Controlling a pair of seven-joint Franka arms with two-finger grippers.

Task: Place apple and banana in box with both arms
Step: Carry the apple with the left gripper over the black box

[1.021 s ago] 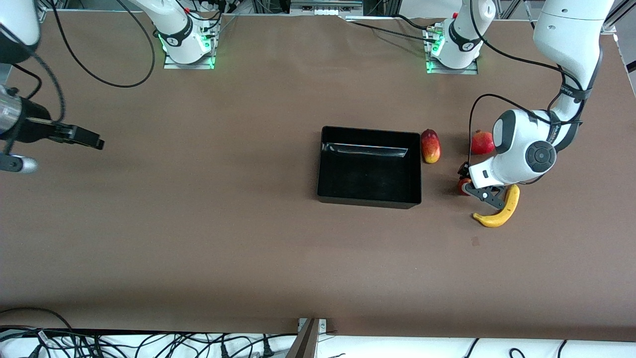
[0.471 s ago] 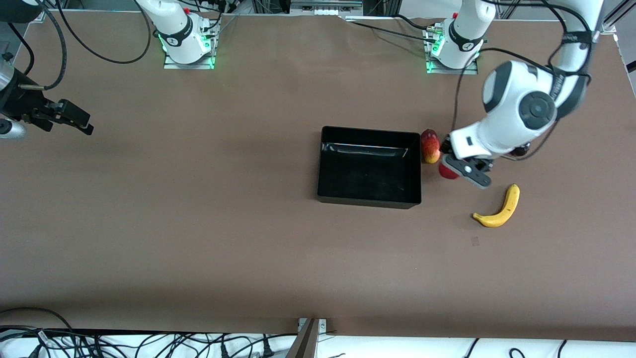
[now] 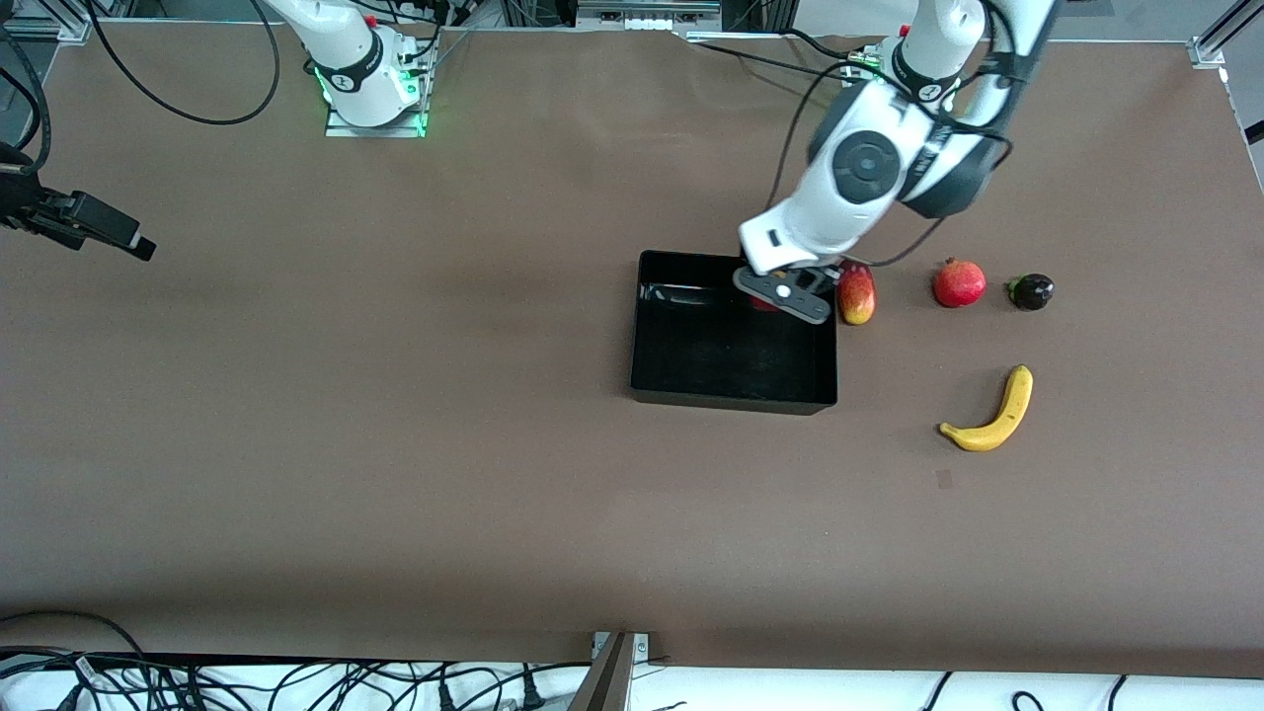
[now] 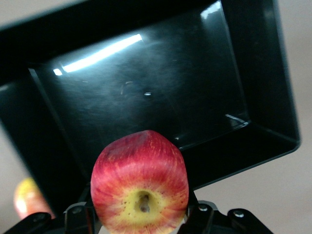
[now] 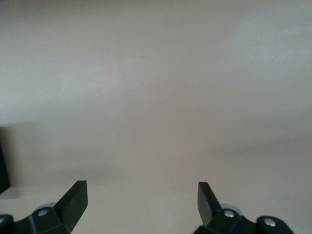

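Black glossy plastic, one shallow rectangular box (image 3: 733, 341), lying at mid-table, its floor bare and showing only a streak of reflected light in the left wrist view, evidently placed where both arms can reach it. One left gripper (image 3: 785, 293), hanging over the box's corner at the left arm's end, clamped on the apple (image 4: 140, 183), a small red fruit with a yellow stem dimple turned toward the wrist camera; in the front view it shows only as a red sliver beneath the fingers. The grip sits across the fruit's sides, which appears to be why it rides level and clear above the box floor, ready for release once it is lower or more central. One banana (image 3: 990, 413), yellow and curved, lying on the brown table (image 3: 395, 444) toward the left arm's end, nearer the front camera than the other fruit and well apart from the box; not yet handled. One right gripper (image 3: 99, 225), fingers spread apart and empty, held over bare table at the right arm's end, waiting. Also present, and no part of the task: a mango (image 3: 856, 293) just beside the box wall, a pomegranate (image 3: 960, 282), and a small dark fruit (image 3: 1032, 291) in the same row.
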